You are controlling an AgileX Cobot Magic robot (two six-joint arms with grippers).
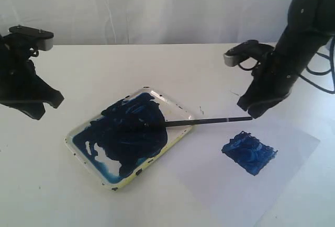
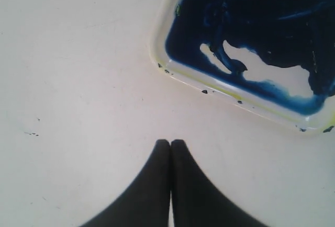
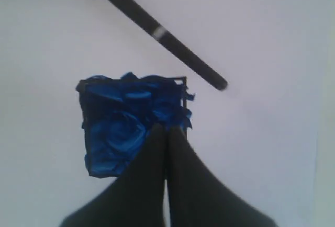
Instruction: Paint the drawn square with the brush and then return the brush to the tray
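The drawn square on the white paper is filled with rough glossy blue paint. The brush lies with its tip in the tray and its black handle sticking out over the rim toward the right. Blue paint smears most of the tray. My right gripper is shut and empty, raised just beyond the handle's end and above the painted square. My left gripper is shut with nothing in it, hovering left of the tray.
The white paper sheet lies at the front right of the white table. A few small dark paint specks mark the table behind the tray. A white curtain backs the scene.
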